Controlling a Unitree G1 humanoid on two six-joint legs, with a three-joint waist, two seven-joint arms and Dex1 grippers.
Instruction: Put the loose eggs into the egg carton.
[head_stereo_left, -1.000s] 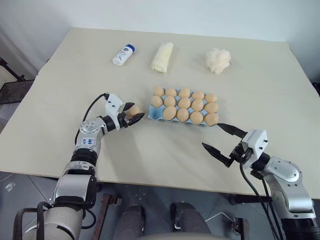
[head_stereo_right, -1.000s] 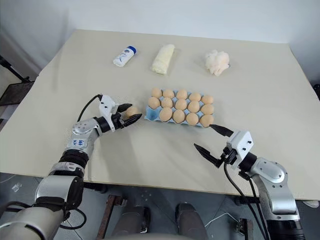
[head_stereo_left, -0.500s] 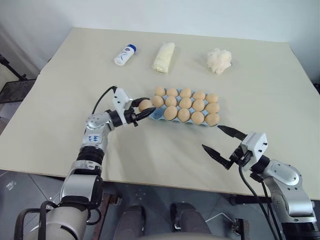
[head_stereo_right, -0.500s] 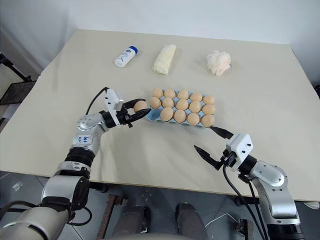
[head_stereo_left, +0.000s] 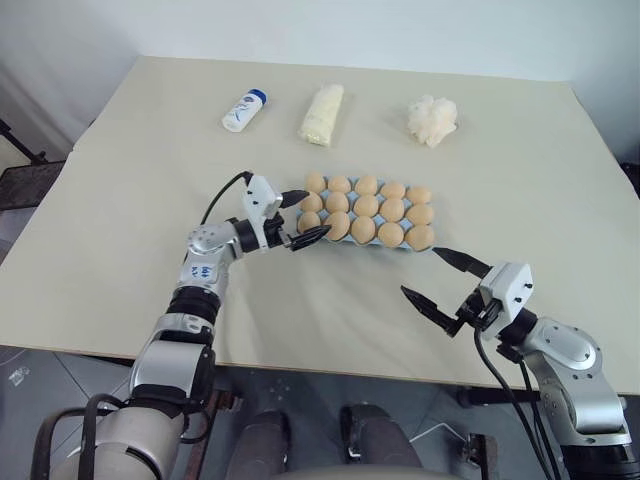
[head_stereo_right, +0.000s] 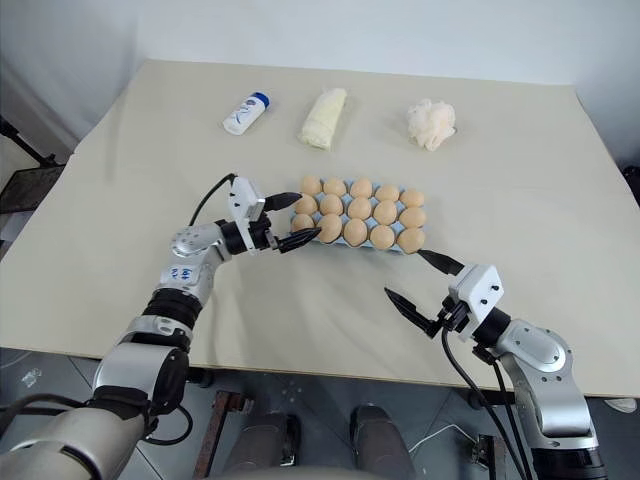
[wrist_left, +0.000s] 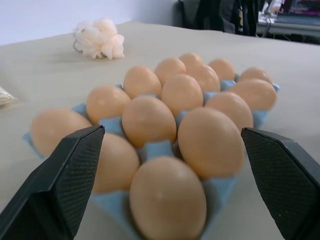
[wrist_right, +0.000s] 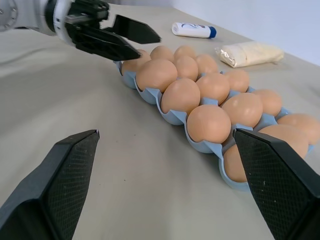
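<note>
Egg carton looks full, no loose eggs seen on table; left gripper spread at its end, right gripper spread, both empty.

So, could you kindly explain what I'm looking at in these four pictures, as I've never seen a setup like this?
This is a two-armed humanoid robot at a beige table. Two pictures come from a stereo camera on its head, looking down over its arms. The other two come from cameras on its wrists, looking out between each end effector's two black fingers.

On the table sits a light blue egg carton with tan eggs in all its cups. Behind it lie a small white bottle, a pale yellow cloth roll and a fluffy white lump.

The left end effector is open at the carton's left end, around the nearest egg but not gripping it. The right end effector is open and holds nothing, hovering near the carton's right end.
</note>
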